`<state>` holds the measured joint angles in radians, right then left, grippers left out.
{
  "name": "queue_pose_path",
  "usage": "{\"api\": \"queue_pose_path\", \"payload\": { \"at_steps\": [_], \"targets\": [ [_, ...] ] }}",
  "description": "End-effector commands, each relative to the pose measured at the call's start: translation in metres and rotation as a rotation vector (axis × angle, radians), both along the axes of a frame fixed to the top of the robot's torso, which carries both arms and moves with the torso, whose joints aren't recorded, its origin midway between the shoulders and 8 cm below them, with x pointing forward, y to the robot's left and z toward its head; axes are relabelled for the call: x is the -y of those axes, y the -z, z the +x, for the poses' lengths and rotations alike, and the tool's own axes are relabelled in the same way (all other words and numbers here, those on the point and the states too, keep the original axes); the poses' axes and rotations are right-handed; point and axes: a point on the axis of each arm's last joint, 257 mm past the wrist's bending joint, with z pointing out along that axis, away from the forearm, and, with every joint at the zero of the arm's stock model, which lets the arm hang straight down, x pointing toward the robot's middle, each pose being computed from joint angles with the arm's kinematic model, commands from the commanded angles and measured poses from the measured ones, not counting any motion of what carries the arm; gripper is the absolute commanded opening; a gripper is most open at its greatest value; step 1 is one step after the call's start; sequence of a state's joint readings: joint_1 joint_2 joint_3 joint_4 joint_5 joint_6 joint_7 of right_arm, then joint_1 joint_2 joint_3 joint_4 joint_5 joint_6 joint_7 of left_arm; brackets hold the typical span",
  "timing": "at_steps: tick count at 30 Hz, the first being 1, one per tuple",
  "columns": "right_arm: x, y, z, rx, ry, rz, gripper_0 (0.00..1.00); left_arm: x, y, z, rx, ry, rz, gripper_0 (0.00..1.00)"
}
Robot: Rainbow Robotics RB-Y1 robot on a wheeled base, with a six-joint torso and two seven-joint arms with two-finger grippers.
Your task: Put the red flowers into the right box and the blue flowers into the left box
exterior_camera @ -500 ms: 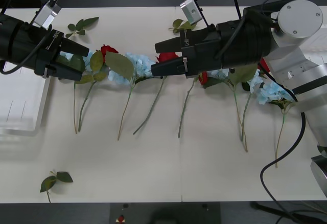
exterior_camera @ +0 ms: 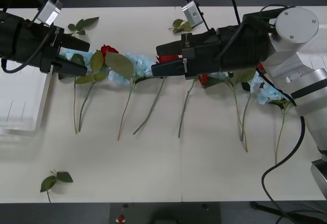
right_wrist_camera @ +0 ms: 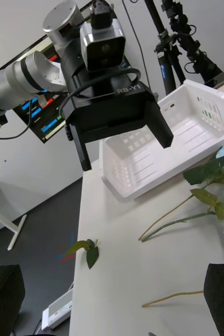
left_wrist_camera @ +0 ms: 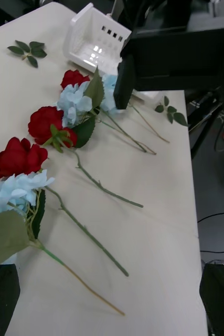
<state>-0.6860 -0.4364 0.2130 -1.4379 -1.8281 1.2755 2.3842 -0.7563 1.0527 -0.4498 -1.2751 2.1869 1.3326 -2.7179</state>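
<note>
Red flowers and blue flowers lie mixed in a row across the table, stems toward me. One red rose (exterior_camera: 107, 50) lies near a blue flower (exterior_camera: 137, 63); a second rose (exterior_camera: 166, 58) shows between my right gripper's fingers. My right gripper (exterior_camera: 155, 60) is open over the row's middle. My left gripper (exterior_camera: 86, 59) is open at the row's left end, over a leaf and pale blue petals. The left box (exterior_camera: 20, 101) sits at the table's left edge and shows behind the left gripper (right_wrist_camera: 122, 137) in the right wrist view. The right box (left_wrist_camera: 98, 41) stands at the table's right edge.
Loose green leaf sprigs lie at the far left (exterior_camera: 82, 25), the far middle (exterior_camera: 181, 25) and the near left (exterior_camera: 55, 179). More blue flowers (exterior_camera: 266, 93) lie under my right arm. The near half of the table holds only stems and a leaf sprig.
Both arms have shifted slightly, the left gripper edging toward the table's far side. The flowers lie where they were, and both grippers stay open.
</note>
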Motion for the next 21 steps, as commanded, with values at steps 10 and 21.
{"api": "queue_pose_path", "payload": {
  "at_steps": [10, 21],
  "targets": [
    [0.046, -0.023, 0.002, -0.493, 0.159, -0.323, 1.00, -0.051, 0.017, 0.050, 0.126, -0.157, 0.209, 1.00],
    [0.177, 0.017, 0.040, -0.648, 0.692, -0.624, 1.00, -0.124, 0.055, 0.083, -0.066, -0.481, 0.262, 1.00]
  ]
}}
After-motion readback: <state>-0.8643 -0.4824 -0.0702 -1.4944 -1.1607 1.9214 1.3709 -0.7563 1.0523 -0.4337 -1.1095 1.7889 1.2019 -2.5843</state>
